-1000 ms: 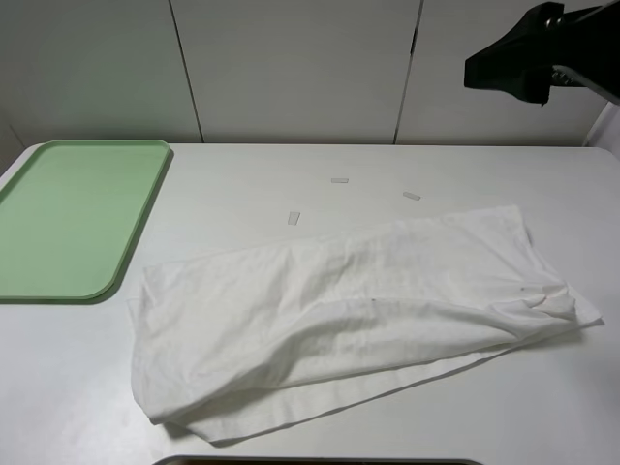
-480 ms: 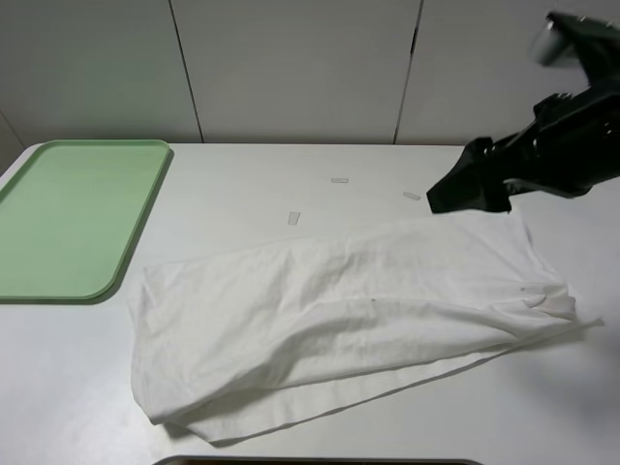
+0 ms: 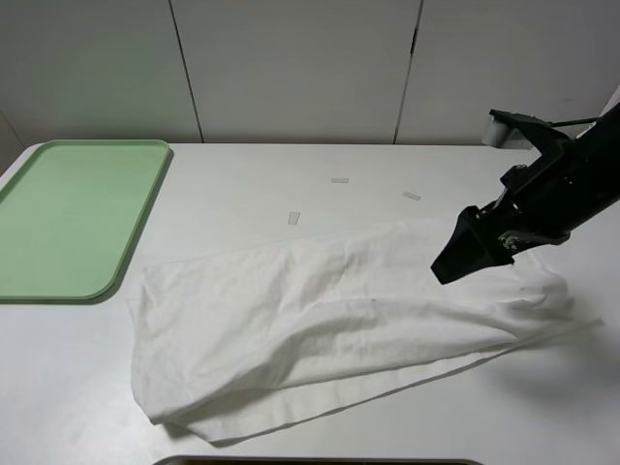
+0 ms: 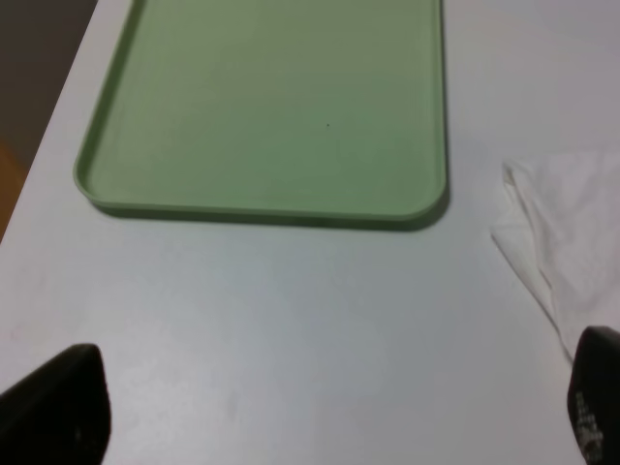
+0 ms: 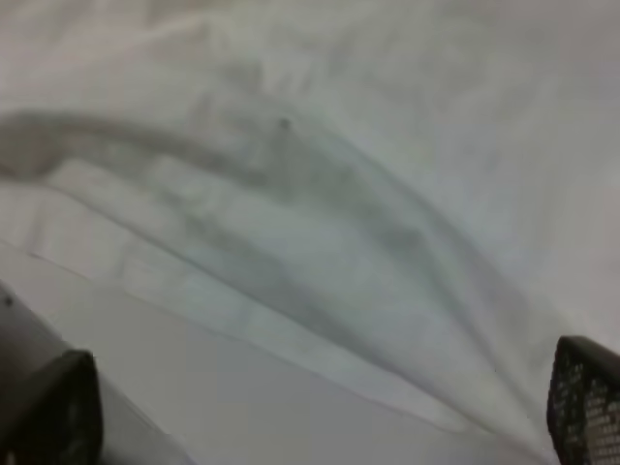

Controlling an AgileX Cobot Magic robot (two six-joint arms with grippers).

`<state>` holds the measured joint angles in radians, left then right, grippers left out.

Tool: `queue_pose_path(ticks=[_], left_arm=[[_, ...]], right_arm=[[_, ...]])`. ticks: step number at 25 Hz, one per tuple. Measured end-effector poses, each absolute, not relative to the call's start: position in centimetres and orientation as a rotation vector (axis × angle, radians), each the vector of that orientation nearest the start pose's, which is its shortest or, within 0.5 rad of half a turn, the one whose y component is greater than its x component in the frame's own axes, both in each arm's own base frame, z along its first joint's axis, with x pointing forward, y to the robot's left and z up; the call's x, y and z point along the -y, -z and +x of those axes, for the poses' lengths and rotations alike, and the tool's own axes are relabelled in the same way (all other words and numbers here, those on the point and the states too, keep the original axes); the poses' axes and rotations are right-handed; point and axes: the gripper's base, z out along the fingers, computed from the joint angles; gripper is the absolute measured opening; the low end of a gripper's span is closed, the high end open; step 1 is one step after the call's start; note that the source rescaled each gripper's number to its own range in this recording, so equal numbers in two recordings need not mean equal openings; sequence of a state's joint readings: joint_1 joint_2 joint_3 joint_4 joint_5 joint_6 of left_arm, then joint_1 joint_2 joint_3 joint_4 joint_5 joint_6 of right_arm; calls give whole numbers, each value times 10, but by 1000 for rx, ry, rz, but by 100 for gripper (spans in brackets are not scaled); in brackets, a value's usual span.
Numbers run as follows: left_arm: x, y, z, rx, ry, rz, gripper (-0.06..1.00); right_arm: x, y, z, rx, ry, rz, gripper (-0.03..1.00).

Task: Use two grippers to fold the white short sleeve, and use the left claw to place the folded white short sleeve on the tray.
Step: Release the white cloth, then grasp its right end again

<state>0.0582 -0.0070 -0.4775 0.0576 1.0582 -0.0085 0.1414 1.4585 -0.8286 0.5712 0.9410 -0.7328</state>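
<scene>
The white short sleeve (image 3: 329, 320) lies wrinkled and folded lengthwise across the middle of the table. The pale green tray (image 3: 68, 213) lies empty at the far left. My right gripper (image 3: 457, 254) hangs low over the shirt's right part. In the right wrist view my right gripper (image 5: 315, 407) has its jaws wide apart above the cloth (image 5: 320, 223), holding nothing. My left arm is out of the exterior high view. In the left wrist view my left gripper (image 4: 325, 407) is open over bare table, with the tray (image 4: 271, 107) ahead and a shirt corner (image 4: 567, 242) to one side.
Three small white tape strips (image 3: 339, 180) (image 3: 412, 196) (image 3: 294, 217) lie on the table beyond the shirt. A dark edge (image 3: 320, 461) shows at the table's near side. White cabinet panels stand behind the table.
My right arm has come down from the upper right corner and moved left, and now hangs low over the shirt's right end. The shirt and tray have not moved.
</scene>
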Motion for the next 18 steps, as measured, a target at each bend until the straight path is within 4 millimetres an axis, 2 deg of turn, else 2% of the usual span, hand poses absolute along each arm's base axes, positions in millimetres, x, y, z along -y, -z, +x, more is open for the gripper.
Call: queue_pose_path(ticks=[3,6,7,11,15,18], left_arm=[[-4,-271,-4,-2056,-100,-71,94],[-4,-271,-4,-2056,-100,-71,94],[-4,-271,-4,-2056,-100,-71,94],[-4,-271,-4,-2055,-100,-71,94],[-4,-271,-4,-2055,-100,-71,93],[-4,-271,-4,-2055,-100,-71,93]], right_arm=[[-61,-214,251,-2782,-606,-733,100],[-33,-217,278,-2791,-531,-625,100],[-33,-217,278,-2791,-531,-625,100],[-5,-215,303,-2812,-481,-504,100],[18,-199,323,-2853,-469,-428,100],[25,-181,332,-2894,-488,-410,100]])
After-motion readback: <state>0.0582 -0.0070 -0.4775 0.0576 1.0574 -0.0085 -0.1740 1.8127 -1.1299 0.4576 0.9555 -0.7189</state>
